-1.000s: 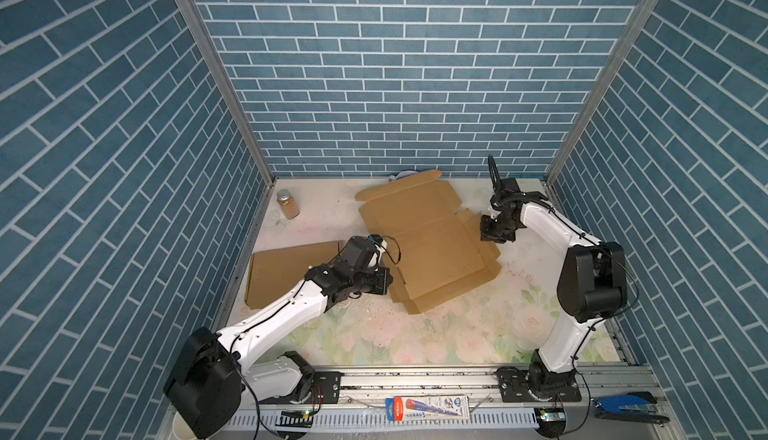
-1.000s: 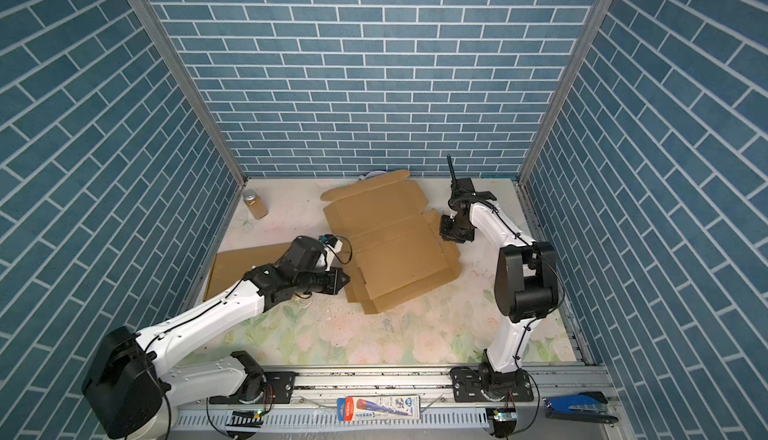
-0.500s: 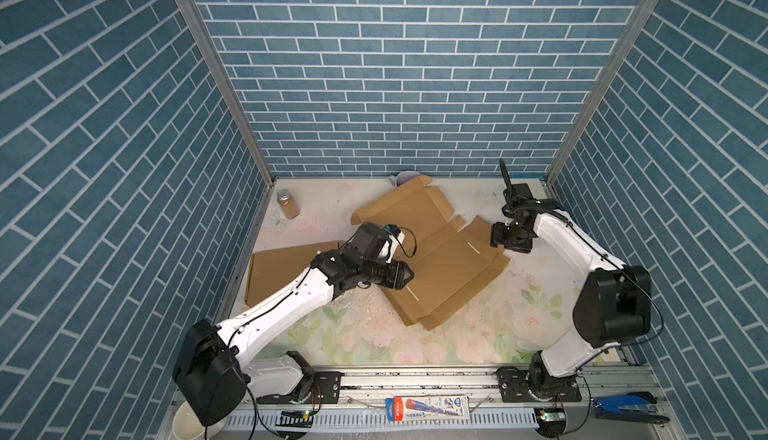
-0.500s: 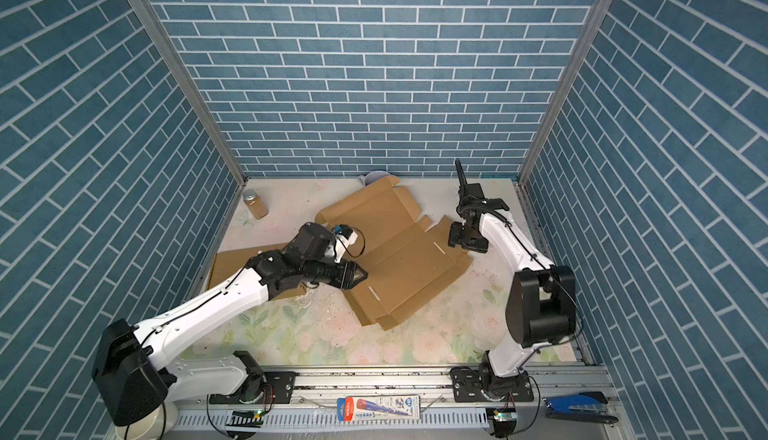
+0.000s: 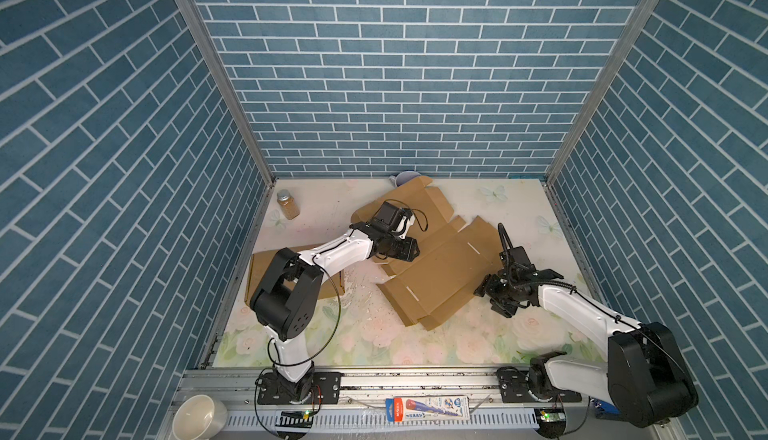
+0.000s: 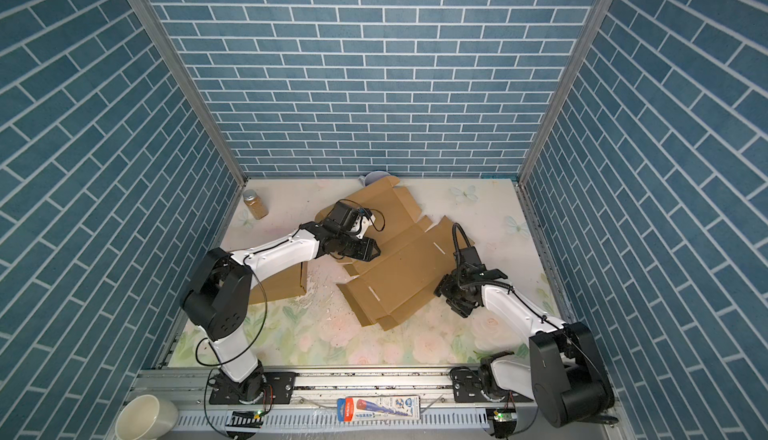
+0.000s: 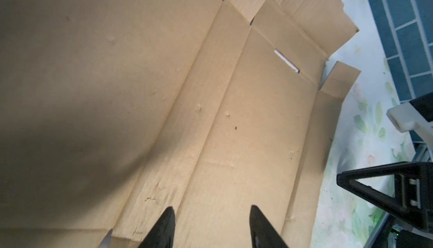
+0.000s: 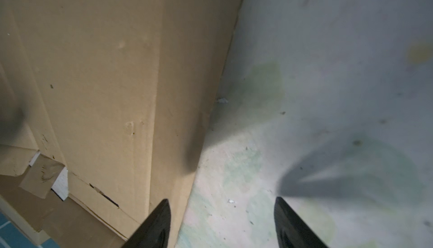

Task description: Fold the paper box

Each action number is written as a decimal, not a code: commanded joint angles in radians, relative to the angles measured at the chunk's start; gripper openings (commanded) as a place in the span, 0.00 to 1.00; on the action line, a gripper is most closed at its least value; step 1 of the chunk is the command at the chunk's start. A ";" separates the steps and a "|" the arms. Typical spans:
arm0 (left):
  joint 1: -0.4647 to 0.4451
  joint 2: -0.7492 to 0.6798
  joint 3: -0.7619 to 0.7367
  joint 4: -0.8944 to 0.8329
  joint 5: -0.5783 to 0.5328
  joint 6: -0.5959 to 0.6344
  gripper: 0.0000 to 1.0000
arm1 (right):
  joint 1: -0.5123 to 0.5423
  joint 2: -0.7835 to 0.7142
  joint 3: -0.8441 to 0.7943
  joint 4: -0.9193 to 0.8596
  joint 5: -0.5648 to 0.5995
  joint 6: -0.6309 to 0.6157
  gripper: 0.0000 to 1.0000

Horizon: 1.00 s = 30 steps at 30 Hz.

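— Two grippers, both spread and empty: the left gripper [image 5: 410, 251] hovers over the flat paper box [image 5: 440, 276] mid-table, and the right gripper [image 5: 492, 298] straddles its edge, likely to lift a flap.
— Counts?
— One box, one spare cardboard sheet [image 5: 261, 269] (partly covered), one jar [image 5: 288, 205].

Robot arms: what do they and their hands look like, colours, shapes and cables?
The left arm and right arm are white, with bulky black joints and loose black cables. The left hand and right hand are black, each with two tapered, pointed fingers.
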 commanded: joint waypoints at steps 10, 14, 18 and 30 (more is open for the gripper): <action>0.002 -0.020 -0.178 0.146 -0.001 -0.053 0.52 | 0.052 0.110 -0.103 0.511 0.019 0.265 0.51; 0.002 -0.029 -0.210 0.169 0.016 -0.074 0.51 | 0.068 0.121 -0.111 0.582 0.061 0.280 0.40; 0.002 -0.066 -0.206 0.146 0.017 -0.071 0.51 | 0.067 0.170 -0.086 0.573 0.038 0.227 0.20; 0.036 -0.298 0.002 -0.115 -0.011 0.093 0.55 | -0.064 0.203 0.296 -0.240 0.018 -0.484 0.00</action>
